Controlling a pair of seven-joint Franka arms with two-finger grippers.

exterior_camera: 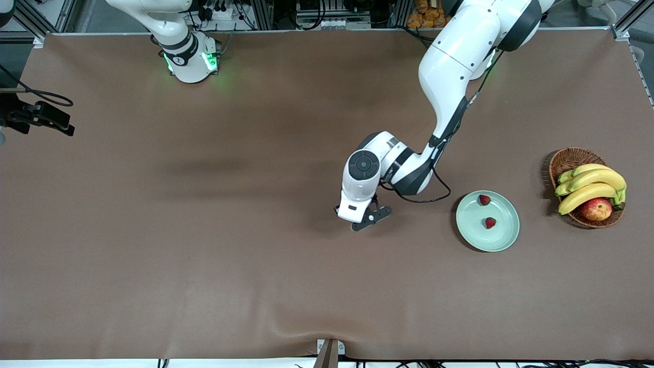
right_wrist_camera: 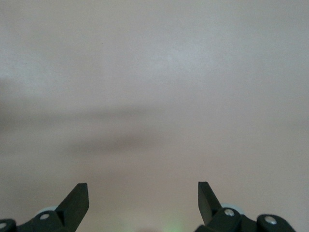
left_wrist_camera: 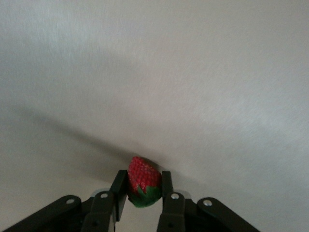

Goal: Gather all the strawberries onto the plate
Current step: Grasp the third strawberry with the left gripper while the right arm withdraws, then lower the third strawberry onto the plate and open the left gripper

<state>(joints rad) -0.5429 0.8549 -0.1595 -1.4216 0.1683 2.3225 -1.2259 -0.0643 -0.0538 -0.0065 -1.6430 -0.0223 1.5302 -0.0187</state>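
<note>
Strawberry (left_wrist_camera: pixel 143 181) between lowered left jaws

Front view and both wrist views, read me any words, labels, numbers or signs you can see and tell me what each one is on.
No text can be read in any view.
Right arm's base ring: a small dark mark, too small to read.
Left gripper: a small dark spot on the white housing above it, not readable.
Plate, strawberries, basket, bananas, apple and table: no labels.
Strawberry in the left gripper: no label.
</note>
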